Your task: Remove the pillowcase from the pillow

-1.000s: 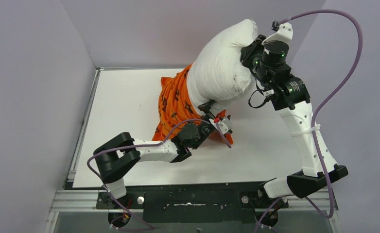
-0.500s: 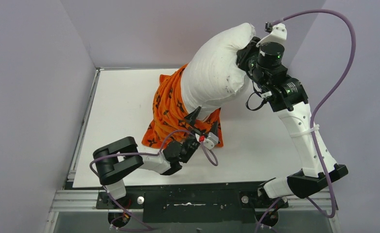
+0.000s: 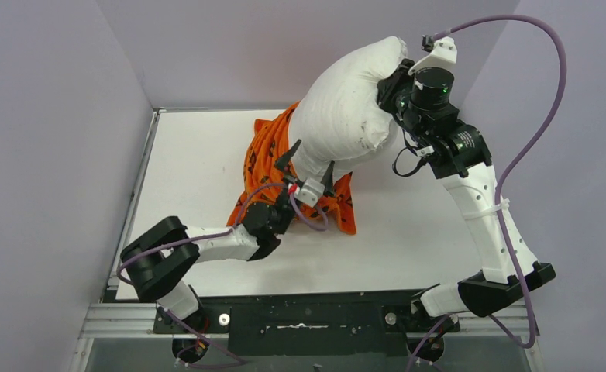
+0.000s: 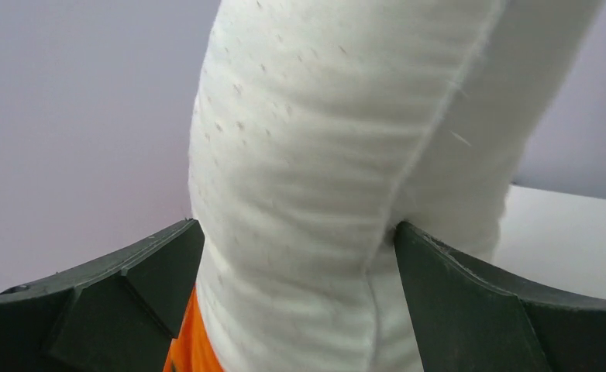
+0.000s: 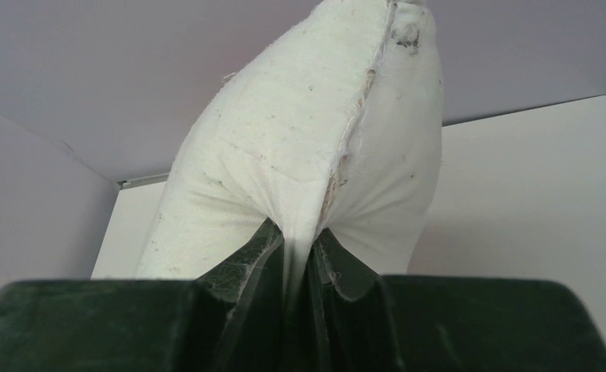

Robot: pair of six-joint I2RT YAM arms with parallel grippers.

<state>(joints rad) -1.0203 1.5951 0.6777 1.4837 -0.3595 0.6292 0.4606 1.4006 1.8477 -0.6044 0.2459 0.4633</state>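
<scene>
The right tool (image 5: 298, 260) pinches the seam of the pillow (image 3: 346, 108) and holds it high over the counter (image 3: 191, 155), with the pillowcase (image 3: 263, 167) bunched around its lower end. The left tool (image 3: 306, 164) straddles the bare pillow, wide open and holding nothing. Next it should probably lower onto the orange cloth, close and pull down.

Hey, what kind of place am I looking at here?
Probably a robotics lab test cell: a cabled left arm and right arm bolted to a metal frame at a white table, boxed in by plain lavender walls, handling a pillow.
</scene>
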